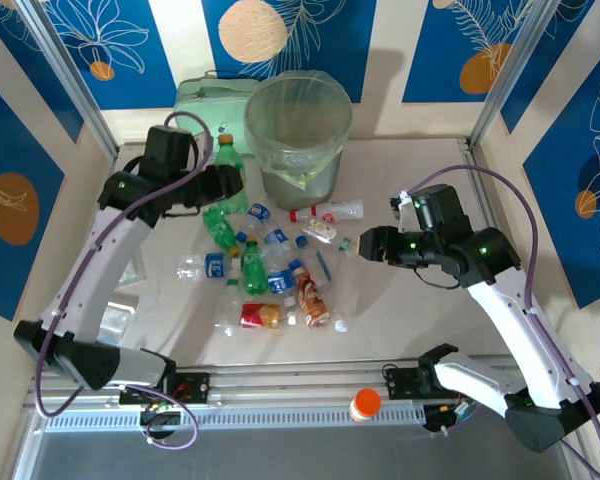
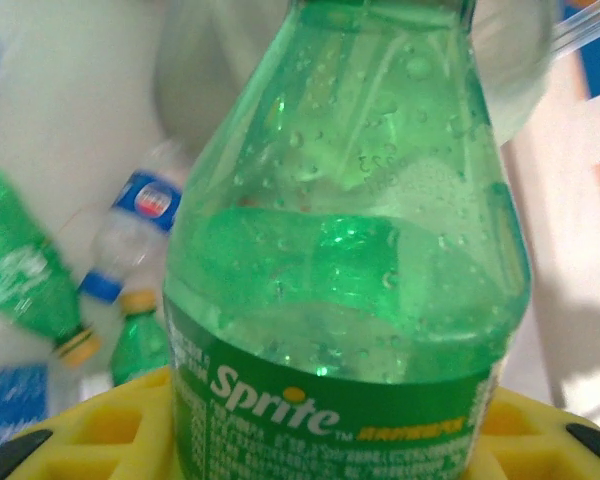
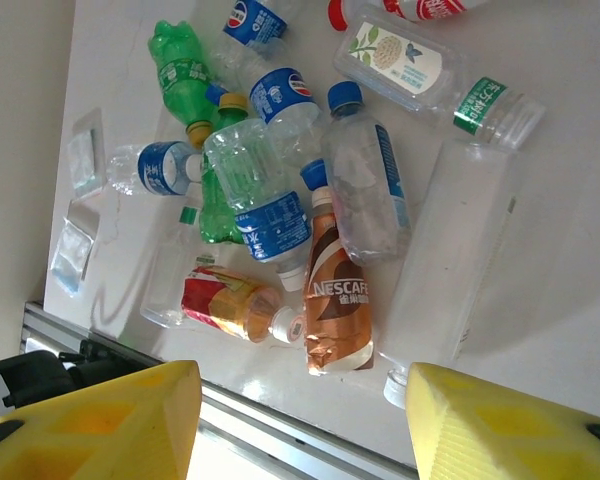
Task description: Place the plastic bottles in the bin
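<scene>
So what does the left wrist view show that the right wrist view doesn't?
Left wrist: a green Sprite bottle up close, clamped in the left gripper, with the bin's blurred wall behind it.

Right wrist: the right gripper, open and empty, facing a brown Nescafe bottle and a crushed red-and-yellow bottle.

Both: the white table, a lying green bottle with a yellow cap and a blue-labelled clear bottle.
</scene>
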Robot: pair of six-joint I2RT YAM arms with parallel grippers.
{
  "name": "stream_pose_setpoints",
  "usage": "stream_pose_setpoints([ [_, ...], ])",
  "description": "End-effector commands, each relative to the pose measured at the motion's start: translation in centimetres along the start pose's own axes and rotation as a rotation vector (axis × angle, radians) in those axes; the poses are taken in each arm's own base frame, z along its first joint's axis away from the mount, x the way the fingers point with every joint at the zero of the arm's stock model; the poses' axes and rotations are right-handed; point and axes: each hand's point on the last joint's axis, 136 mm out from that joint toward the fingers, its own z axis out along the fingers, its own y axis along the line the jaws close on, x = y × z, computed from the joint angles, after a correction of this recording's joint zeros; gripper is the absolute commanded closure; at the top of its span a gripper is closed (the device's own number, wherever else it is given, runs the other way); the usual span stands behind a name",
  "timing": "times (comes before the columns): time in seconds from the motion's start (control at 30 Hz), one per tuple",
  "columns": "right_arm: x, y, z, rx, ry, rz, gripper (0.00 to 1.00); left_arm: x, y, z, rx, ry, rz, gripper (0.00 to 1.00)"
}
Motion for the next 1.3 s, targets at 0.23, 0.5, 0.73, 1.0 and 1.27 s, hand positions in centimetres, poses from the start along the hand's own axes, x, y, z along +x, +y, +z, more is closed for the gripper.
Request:
stream_pose_setpoints([
  [0.23, -0.7, -0.4, -1.5, 0.003, -0.031, 0.030, 0.44, -8.4, -7.1, 2.8, 0.199, -0.134, 0.071, 0.79],
  [0.5, -0.3, -0.7, -1.7, 0.011, -0.019, 0.042, 0.44, -13.5, -11.3, 6.9, 0.293, -0.221, 0.081, 0.79],
  [0.73, 0.2, -1.3, -2.0, 0.015, -0.019, 0.065, 0.43, -16.5, -11.6, 12.0, 0.293, -0.298, 0.044, 0.79],
  [1.0, 0.9, -1.9, -1.8, 0.029, -0.009, 0.073, 0.43, -15.0, -9.9, 19.5, 0.243, -0.259, 0.051, 0.77],
  [1.27, 1.4, -2.2, -1.8, 0.025, -0.004, 0.081, 0.43, -11.4, -7.0, 24.5, 0.115, -0.163, 0.066, 0.67],
])
